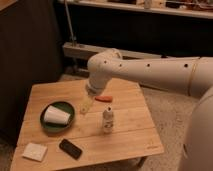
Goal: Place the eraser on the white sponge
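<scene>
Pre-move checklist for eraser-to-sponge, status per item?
1. Eraser located: ok, black eraser lies flat right of the white sponge.
2. Sponge top free: ok, nothing on it.
3. Eraser held: not ok, the hand is beside the green plate, away from the eraser.
4. Route to the eraser: probably ok, the small bottle stands off to the right.
5. Eraser apart from the sponge: ok, gap visible.

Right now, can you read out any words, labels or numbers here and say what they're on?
No text here can be read.
small bottle: any label is too blurred to read.
eraser, white sponge, green plate: no lettering shows.
gripper, above the table between plate and bottle: no marking shows.
</scene>
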